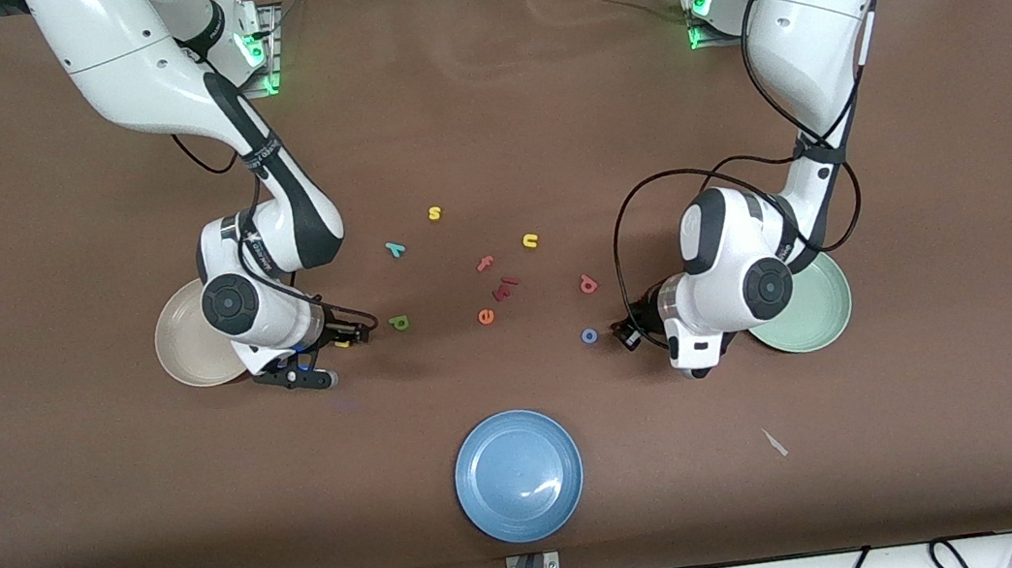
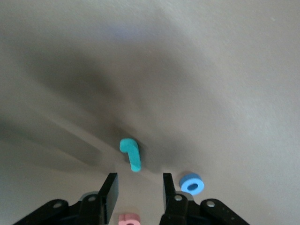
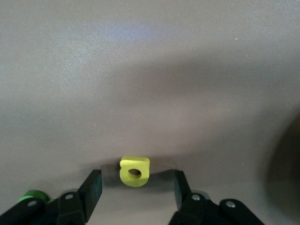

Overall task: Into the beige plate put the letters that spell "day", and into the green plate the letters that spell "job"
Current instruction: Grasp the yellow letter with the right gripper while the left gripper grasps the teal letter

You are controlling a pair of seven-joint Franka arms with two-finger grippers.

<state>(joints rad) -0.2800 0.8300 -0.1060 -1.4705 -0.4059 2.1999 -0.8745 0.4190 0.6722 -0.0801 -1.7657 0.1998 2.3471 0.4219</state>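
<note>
Beige plate [image 1: 185, 346] & green plate [image 1: 821, 311] lying at opposite table ends. Right gripper [image 3: 135, 190] sitting part-open astride yellow "a" [image 3: 135, 171]; left gripper [image 2: 139, 190] part-open, teal "j" [image 2: 131, 153] lying just ahead, ungripped.

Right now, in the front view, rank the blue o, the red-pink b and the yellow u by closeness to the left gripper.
1. blue o: beside the left gripper, toward the table's middle.
2. red-pink b: farther from the front camera than the o.
3. yellow u: farther again, toward the right arm's end.
</note>
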